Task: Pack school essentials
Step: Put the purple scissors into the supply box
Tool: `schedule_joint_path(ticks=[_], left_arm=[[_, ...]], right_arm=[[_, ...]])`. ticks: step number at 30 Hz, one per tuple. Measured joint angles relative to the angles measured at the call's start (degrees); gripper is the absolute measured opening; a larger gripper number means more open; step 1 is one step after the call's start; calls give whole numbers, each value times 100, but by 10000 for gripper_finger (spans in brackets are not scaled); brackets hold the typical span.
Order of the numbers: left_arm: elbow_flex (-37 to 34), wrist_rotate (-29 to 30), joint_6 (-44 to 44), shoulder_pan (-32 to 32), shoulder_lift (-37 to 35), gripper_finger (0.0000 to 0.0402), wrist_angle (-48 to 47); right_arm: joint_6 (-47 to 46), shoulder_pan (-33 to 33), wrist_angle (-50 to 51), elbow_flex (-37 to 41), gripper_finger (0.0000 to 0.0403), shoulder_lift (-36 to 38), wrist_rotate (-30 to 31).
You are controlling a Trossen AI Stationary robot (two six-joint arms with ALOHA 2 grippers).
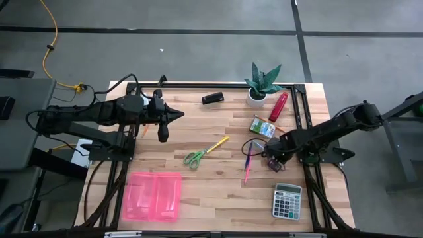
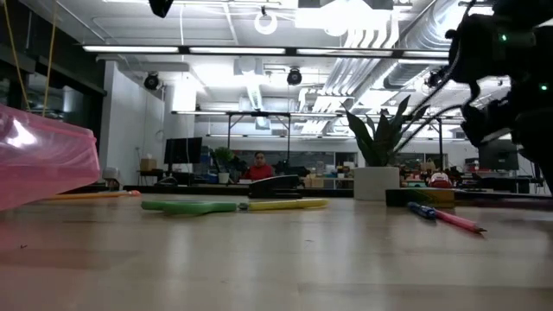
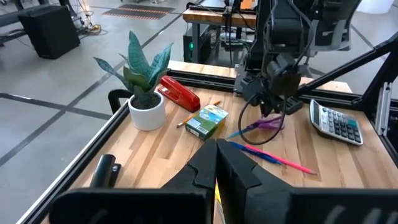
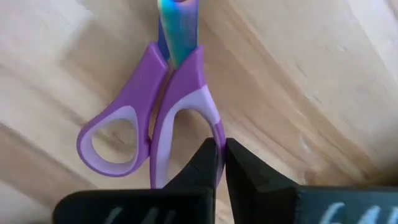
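Two arms in play: your right gripper [image 4: 221,152] pinches one handle loop of the purple-handled scissors [image 4: 149,124], flat near the worktop's right edge, for lifting; your left gripper [image 1: 177,115] waits closed by the far-left corner

1. We are in a robotics lab or open industrial workspace.
2. A wooden desk [image 1: 218,185] sits in a black metal frame [image 1: 218,84] on a bare concrete floor [image 1: 198,53] marked with dark lines.
3. Overhead we see strip lights [image 2: 164,48] and exposed ducts [image 2: 380,43].
4. Behind, a person [image 2: 259,166] sits among workstations and monitors [image 2: 183,150].
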State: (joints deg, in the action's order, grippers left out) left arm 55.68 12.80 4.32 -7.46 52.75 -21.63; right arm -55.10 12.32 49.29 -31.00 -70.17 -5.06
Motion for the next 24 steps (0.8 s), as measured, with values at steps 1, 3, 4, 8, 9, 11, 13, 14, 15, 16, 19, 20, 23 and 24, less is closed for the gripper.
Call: schedule_joint_path(ticks=[1,3,4,8,9,11,13,14,15,16,19,20,23,24], left_arm=[[0,0,0,1,0,0,0],[0,0,0,0,0,0,1],[0,0,0,0,-1,0,0],[0,0,0,0,0,1,1],[2,0,0,0,0,1,0],[2,0,0,0,0,1,0],[2,0,0,0,-2,1,0],[2,0,0,0,-1,1,0],[2,1,0,0,-2,1,-1],[2,8,0,0,-10,1,-7],[2,28,-41,0,-138,1,-113],[2,25,-71,2,-206,1,-151],[2,26,-58,0,-455,2,-211],[2,28,1,0,-551,3,-200]], right_arm=[[10,2,65,-69,2,0,1],[112,2,183,-232,1,2,20],[159,2,254,-352,1,2,57],[393,0,775,-833,1,27,354],[448,1,857,-968,1,51,432],[511,0,1031,-1219,1,145,575],[600,0,1204,-1448,1,283,664],[620,0,1249,-1566,1,358,681],[667,0,1232,-1668,0,455,745],[674,2,1217,-1764,0,568,839],[674,20,843,-1874,0,930,1306],[709,20,585,-1873,0,1058,1477],[854,20,-408,-1726,0,1396,1942],[969,19,-763,-1644,0,1469,2067]])
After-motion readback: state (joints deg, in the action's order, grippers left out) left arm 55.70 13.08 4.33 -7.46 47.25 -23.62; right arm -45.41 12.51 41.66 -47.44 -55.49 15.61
